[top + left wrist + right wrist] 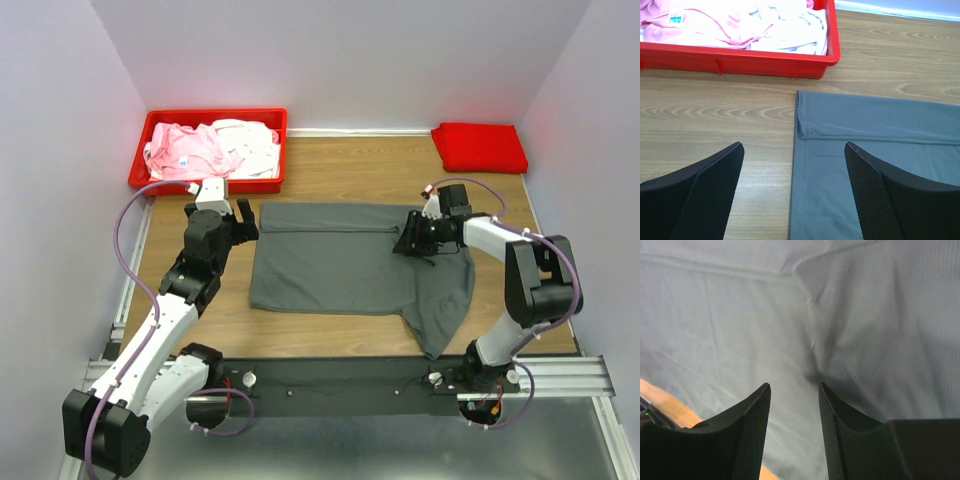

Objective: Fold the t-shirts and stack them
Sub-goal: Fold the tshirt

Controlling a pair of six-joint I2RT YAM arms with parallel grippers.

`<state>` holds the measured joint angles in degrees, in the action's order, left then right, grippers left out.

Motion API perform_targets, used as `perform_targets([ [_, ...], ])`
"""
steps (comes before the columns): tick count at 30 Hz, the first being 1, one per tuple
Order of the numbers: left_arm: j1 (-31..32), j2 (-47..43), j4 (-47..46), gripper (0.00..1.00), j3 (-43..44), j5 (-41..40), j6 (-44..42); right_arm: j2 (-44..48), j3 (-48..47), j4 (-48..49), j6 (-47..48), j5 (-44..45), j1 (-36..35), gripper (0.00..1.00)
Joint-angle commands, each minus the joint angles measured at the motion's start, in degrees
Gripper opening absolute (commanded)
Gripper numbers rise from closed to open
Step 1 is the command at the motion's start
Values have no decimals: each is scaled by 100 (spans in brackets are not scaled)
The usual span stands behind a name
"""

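Note:
A dark grey t-shirt lies spread flat on the wooden table, its far edge folded over in a band and one part trailing toward the near right. My left gripper hovers open at the shirt's far left corner. In the left wrist view, the left gripper straddles the hem of the grey t-shirt. My right gripper is low over the shirt's right side. The right gripper shows a gap between its fingers, with creased grey cloth beneath and nothing pinched. A folded bright red t-shirt lies at the far right.
A red plastic bin at the far left holds a pale pink t-shirt and a white one. The bin's front wall is just beyond the left gripper. Walls enclose the table on three sides, and a metal rail runs along the near edge.

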<state>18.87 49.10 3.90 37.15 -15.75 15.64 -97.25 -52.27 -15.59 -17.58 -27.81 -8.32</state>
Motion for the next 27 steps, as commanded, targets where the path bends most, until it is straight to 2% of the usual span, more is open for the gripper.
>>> perform_targets([
  [1, -6, 38, -135, 89, 12, 89, -61, 733, 129, 48, -183, 179, -65, 51],
  [3, -6, 47, -144, 89, 21, 107, -61, 1032, 86, 39, -289, 477, -65, 51],
  [6, -6, 56, -135, 89, 29, 90, -61, 1472, 103, -31, -447, 1731, 23, 51],
  [7, -6, 47, -135, 89, 30, 72, -61, 1585, 147, -31, -552, 1866, 180, 50],
  [11, -6, 12, -118, 89, 3, 63, -61, 1525, 410, 4, -728, 1727, 629, 45],
  [16, -6, 21, -126, 89, 12, 63, -61, 1507, 972, 302, -975, 1516, 814, 33],
  [21, -6, 38, -126, 89, 12, 98, -61, 1840, 1307, 285, -1002, 1401, 955, 34],
  [27, -6, 64, -118, 89, 12, 107, -61, 2193, 1316, -119, -1194, 2315, 946, 41],
])
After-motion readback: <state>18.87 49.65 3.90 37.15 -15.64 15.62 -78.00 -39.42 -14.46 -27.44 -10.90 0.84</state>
